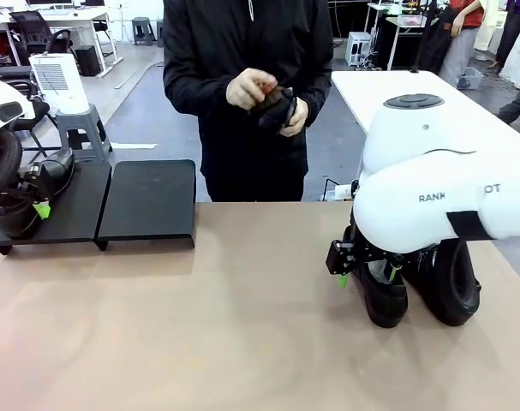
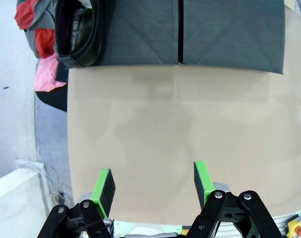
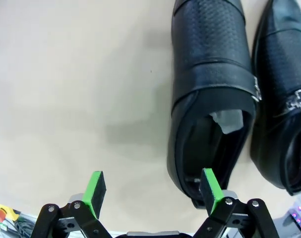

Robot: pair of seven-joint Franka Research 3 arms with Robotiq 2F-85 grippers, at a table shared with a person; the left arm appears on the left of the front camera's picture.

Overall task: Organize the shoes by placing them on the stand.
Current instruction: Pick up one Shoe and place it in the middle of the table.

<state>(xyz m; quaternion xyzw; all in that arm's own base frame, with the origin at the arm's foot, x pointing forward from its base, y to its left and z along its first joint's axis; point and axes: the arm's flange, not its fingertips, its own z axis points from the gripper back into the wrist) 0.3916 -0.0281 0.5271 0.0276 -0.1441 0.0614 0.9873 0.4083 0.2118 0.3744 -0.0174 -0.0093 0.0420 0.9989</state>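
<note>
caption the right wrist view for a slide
Open right end effector at the heel of one black shoe, a second shoe alongside

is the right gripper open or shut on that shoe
Open. The right gripper has its green pads wide apart, one by the heel of the shoe, the other over bare table.

The tabletop (image 1: pixel 200 342) I work at is plain tan-brown and matte, evenly lit, with only soft shadows on it. Past its far edge is a smooth grey floor (image 1: pixel 148 94). Off to my left, a white appliance with a grille (image 1: pixel 58 81) sits on a grey plastic stool (image 1: pixel 81 133). Further back on that side are white desks (image 1: pixel 62 17) and a black office chair (image 1: pixel 30 30). On my right, a long white table (image 1: pixel 364 90) runs toward the back.
</note>
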